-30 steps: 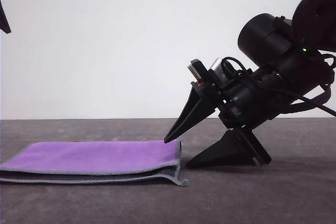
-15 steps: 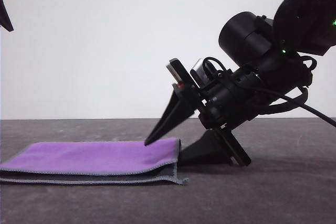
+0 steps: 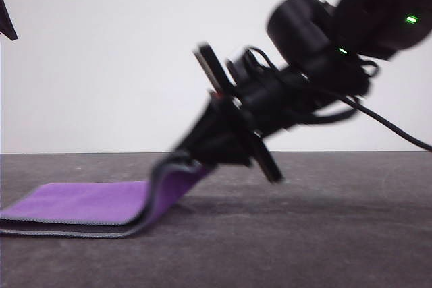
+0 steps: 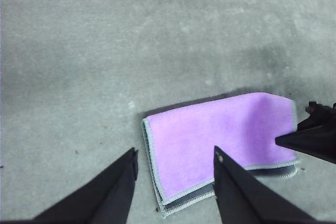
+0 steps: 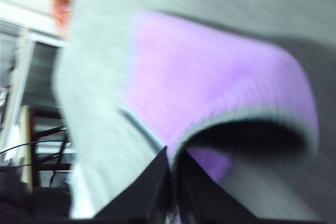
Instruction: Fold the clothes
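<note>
Since 0.5 s ago, right gripper (image 3: 192, 155) has clamped cloth (image 3: 81, 204) edge and lifted it leftward. Cloth's long axis runs left-right on desk (image 3: 324, 234), below-left of gripper. Left gripper (image 4: 173, 163) apart, above cloth.

Cloth (image 3: 88, 204): small, folded double, purple face up, dark charcoal layer beneath, grey stitched edging. Lies flat on the grey worktop (image 3: 324, 234) at the robot's left. Its right end is lifted off the surface and curls upward, purple underside showing; the raised edge is motion-blurred.
</note>
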Controlling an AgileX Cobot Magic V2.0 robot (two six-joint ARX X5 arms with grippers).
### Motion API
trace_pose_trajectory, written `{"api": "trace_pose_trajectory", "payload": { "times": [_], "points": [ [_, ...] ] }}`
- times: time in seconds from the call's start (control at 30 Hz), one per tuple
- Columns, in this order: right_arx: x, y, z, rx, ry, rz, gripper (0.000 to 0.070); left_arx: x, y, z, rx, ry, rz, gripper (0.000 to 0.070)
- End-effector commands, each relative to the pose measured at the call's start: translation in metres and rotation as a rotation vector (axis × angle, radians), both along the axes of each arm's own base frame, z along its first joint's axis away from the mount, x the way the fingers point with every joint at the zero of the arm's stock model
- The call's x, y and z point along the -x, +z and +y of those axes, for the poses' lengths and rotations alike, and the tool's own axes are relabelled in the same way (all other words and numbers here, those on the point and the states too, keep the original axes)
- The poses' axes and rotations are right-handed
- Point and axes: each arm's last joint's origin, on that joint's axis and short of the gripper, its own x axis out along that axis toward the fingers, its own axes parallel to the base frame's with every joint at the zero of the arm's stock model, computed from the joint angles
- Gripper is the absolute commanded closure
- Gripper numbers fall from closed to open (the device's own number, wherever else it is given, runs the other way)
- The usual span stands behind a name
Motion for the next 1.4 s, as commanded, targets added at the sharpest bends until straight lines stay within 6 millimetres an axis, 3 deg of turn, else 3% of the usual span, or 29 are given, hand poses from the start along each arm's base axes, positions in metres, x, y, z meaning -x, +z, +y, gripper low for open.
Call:
{"api": "trace_pose_trajectory", "payload": {
  "times": [0.0, 0.33, 0.6, 0.8, 0.9, 0.97, 1.37],
  "points": [
    [-0.004, 0.002, 0.014, -0.017, 0.021, -0.002, 0.0700, -0.004, 0.002, 0.001, 0.007, 0.008, -0.004, 0.0420],
    [-0.016, 0.006, 0.082, -0.031, 0.136, -0.008, 0.0700, -0.004, 0.002, 0.001, 0.008, 0.010, -0.003, 0.0420],
    [-0.020, 0.001, 0.114, -0.033, 0.180, -0.002, 0.0700, -0.004, 0.002, 0.001, 0.008, 0.010, -0.003, 0.0420],
    [-0.019, 0.001, 0.120, -0.037, 0.193, -0.009, 0.0677, -0.004, 0.002, 0.001, 0.008, 0.010, -0.004, 0.0420],
    [-0.018, 0.002, 0.121, -0.053, 0.218, -0.013, 0.0418, -0.004, 0.002, 0.001, 0.008, 0.010, -0.005, 0.0420],
    [-0.018, 0.002, 0.121, -0.054, 0.221, -0.011, 0.0347, -0.004, 0.002, 0.001, 0.008, 0.010, -0.007, 0.0420],
    [-0.020, 0.010, 0.117, -0.088, 0.275, -0.074, 0.0347, -0.005, 0.003, 0.001, 0.006, 0.011, -0.022, 0.0420]
  ]
}}
